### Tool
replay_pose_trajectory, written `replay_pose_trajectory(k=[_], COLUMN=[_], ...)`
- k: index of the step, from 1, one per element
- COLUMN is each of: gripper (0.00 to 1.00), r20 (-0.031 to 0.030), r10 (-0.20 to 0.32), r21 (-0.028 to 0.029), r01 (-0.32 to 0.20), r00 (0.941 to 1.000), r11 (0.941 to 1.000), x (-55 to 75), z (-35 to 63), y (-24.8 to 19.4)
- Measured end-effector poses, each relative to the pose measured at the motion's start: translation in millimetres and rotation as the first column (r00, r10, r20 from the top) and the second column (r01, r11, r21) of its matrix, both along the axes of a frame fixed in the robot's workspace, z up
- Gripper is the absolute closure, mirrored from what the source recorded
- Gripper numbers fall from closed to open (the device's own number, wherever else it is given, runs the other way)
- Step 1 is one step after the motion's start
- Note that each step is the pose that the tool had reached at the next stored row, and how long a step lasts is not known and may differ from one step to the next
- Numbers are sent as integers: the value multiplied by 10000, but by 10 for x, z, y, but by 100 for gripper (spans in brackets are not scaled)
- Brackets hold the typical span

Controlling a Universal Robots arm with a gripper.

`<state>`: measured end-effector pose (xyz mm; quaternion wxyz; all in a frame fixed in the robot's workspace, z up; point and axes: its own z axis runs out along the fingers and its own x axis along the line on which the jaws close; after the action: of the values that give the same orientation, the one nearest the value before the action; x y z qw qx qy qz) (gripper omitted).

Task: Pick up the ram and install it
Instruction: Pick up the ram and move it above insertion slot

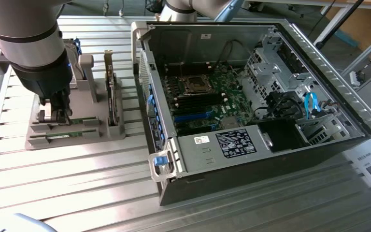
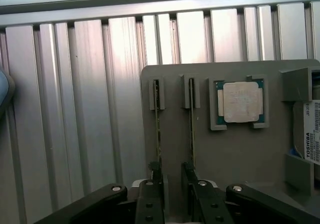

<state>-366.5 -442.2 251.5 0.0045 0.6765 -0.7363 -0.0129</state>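
The tool (image 2: 172,170) hangs low over a grey holder (image 2: 235,159) on the ribbed metal desk (image 2: 90,108), its fingers (image 2: 155,173) spread apart and pinching nothing. The ram (image 2: 191,129) stands on edge in a slot of the holder, with a second stick (image 2: 157,124) in the next slot; the fingertips are near the ends of both. A square processor chip (image 2: 242,101) lies beside them. Further along, a white label (image 2: 312,134) reads "TOSHIBA". On the open computer case (image 1: 314,53), the black sticker (image 1: 237,143) is not readable.
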Motion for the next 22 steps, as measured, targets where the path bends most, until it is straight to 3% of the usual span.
replay_pose_trajectory(k=[22], gripper=[70], r20=[-3], r10=[1], r21=[-3], r01=[-1], r00=[10000], r11=[10000], x=[0], z=[-220], y=[-9])
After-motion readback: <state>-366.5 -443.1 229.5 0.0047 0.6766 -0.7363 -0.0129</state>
